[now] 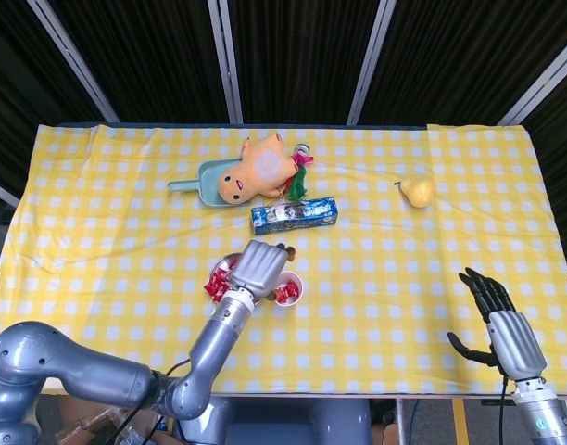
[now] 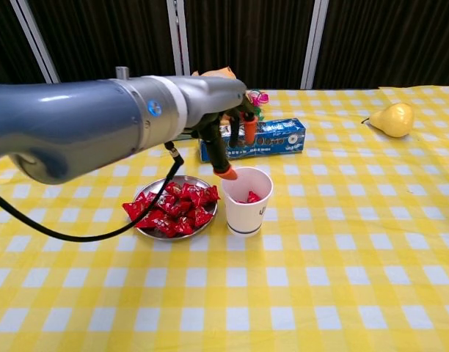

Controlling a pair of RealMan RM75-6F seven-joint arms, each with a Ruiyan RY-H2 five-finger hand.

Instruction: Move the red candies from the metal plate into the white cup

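Note:
Red candies (image 2: pixel 169 209) are heaped on the metal plate (image 2: pixel 164 236), also seen from the head as the plate (image 1: pixel 218 266). The white cup (image 2: pixel 247 213) stands upright just right of the plate, touching it or nearly so, with a red candy (image 2: pixel 251 197) lying inside. My left hand (image 2: pixel 224 138) hovers over the cup's left rim, fingers apart and pointing down, holding nothing. In the head view this left hand (image 1: pixel 258 268) covers part of the plate and the cup (image 1: pixel 296 287). My right hand (image 1: pixel 498 326) hangs by the table's front right edge with its fingers spread and nothing in it.
A blue box (image 2: pixel 265 138) lies just behind the cup. Further back are an orange plush toy (image 1: pixel 260 167) on a teal scoop (image 1: pixel 203 181). A yellow pear (image 2: pixel 391 119) sits at the far right. The yellow checked cloth covers the table.

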